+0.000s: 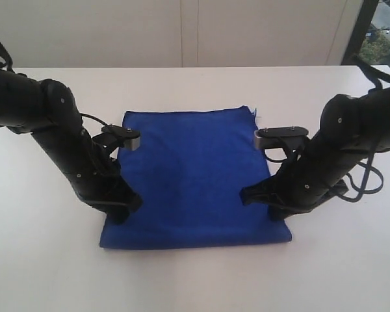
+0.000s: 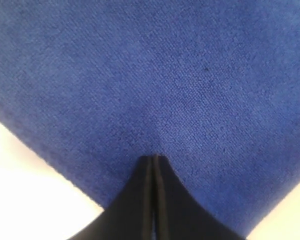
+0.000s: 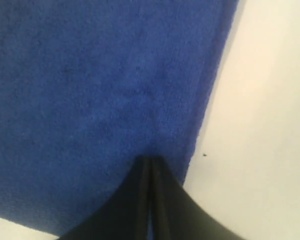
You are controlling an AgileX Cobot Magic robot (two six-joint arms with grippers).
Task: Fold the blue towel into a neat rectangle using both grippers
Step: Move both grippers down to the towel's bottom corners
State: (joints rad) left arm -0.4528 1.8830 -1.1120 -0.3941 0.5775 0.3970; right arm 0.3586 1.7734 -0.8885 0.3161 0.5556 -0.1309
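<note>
White surface (image 1: 195, 84): left gripper (image 2: 154, 159) and right gripper (image 3: 150, 159), both closed, press the blue towel (image 1: 195, 175) low in frame; a slip would likely skew the fold.

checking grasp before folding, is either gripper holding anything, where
Cannot tell: left gripper and right gripper shut, tips on blue towel near its camera-side corners.

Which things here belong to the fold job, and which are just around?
Job:
- towel
- left hand, shut, tip on the towel
- right hand, shut, tip on the towel

Just around:
- table
- wall
- window
</note>
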